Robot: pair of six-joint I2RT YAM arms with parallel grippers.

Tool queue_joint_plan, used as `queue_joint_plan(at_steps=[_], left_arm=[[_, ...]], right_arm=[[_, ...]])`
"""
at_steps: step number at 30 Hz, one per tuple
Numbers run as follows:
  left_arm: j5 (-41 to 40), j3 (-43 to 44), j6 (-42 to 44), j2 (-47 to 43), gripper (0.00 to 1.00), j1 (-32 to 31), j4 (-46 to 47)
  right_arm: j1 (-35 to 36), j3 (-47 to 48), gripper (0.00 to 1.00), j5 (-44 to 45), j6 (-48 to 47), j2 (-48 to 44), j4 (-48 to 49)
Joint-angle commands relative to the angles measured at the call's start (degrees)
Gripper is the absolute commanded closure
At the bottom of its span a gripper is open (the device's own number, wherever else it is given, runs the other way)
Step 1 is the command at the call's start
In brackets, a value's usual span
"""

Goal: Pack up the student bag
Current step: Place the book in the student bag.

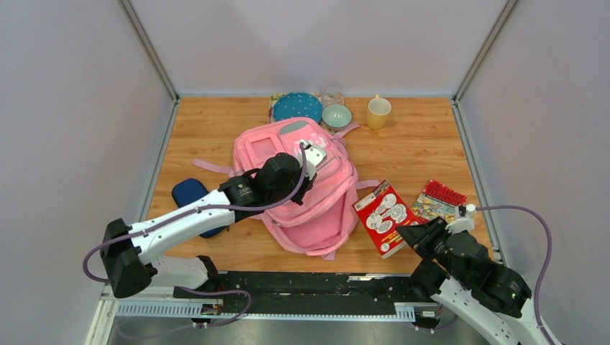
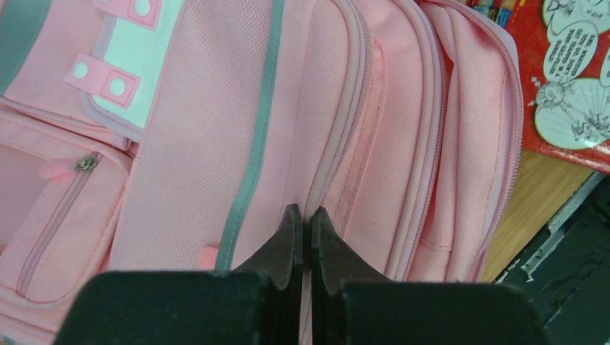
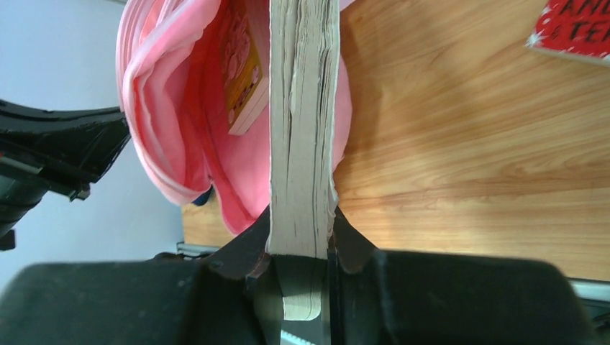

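While the student bag [image 1: 316,208] lies on the table [image 1: 431,136] directly under my left gripper [image 2: 303,215], that gripper's fingers are pressed together, tips touching the pink fabric beside a zip seam; I cannot tell whether a fold is caught between them. My right gripper [image 3: 302,219] pinches a thick book [image 3: 302,108] by its page edge. Ahead of it the bag's mouth gapes, with a yellow-covered book [image 3: 246,79] inside. Another red book [image 3: 575,29] lies ahead and to that gripper's right.

Matt woven-cloth student bag [image 2: 201,144], glossy-covered paper book [image 1: 383,214] with rough page edges, smooth wood-grain table [image 1: 424,144].
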Motion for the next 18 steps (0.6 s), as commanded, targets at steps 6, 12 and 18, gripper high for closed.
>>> queue_joint_plan(at_steps=[6, 12, 18], left_arm=[[1.44, 2.33, -6.48, -2.34, 1.00, 1.52, 8.77], [2.14, 2.42, -7.36, -2.77, 1.00, 1.52, 9.57], [2.58, 1.54, -8.50, -3.13, 1.00, 1.43, 10.00]], right_arm=[[0.07, -8.97, 1.00, -15.13, 9.41, -1.59, 23.66], [0.07, -18.82, 1.00, -19.01, 14.17, 0.61, 42.47], [0.07, -20.50, 1.00, -19.09, 11.27, 9.29, 51.19]])
